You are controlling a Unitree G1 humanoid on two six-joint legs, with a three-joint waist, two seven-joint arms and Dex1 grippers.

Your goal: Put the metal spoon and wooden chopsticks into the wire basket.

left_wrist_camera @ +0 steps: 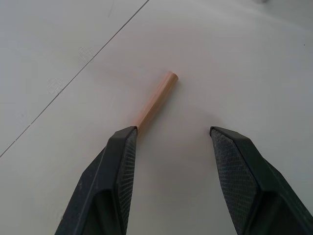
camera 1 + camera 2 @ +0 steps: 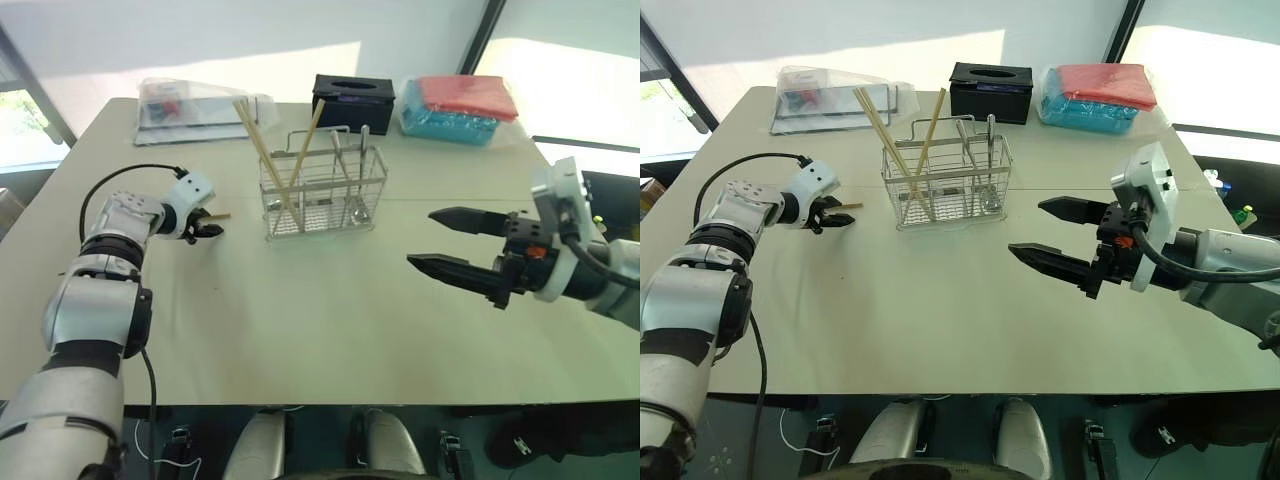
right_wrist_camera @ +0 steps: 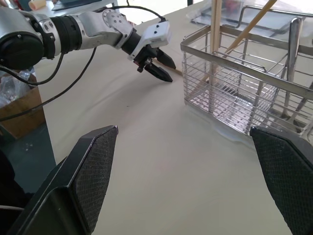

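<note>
Chopsticks [image 2: 262,152] lean in the basket [image 2: 322,190]; another chopstick [image 1: 156,100] lies on the table [image 2: 320,320] between the left gripper's [image 1: 173,134] parted fingers; right gripper [image 2: 445,240] gapes wide.

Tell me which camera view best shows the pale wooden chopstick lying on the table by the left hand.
The left wrist view: the pale wooden chopstick lies flat on the table, its end clear between the left hand's parted fingers. Both eye views show a short tip past that hand; the right wrist view shows a sliver.
</note>
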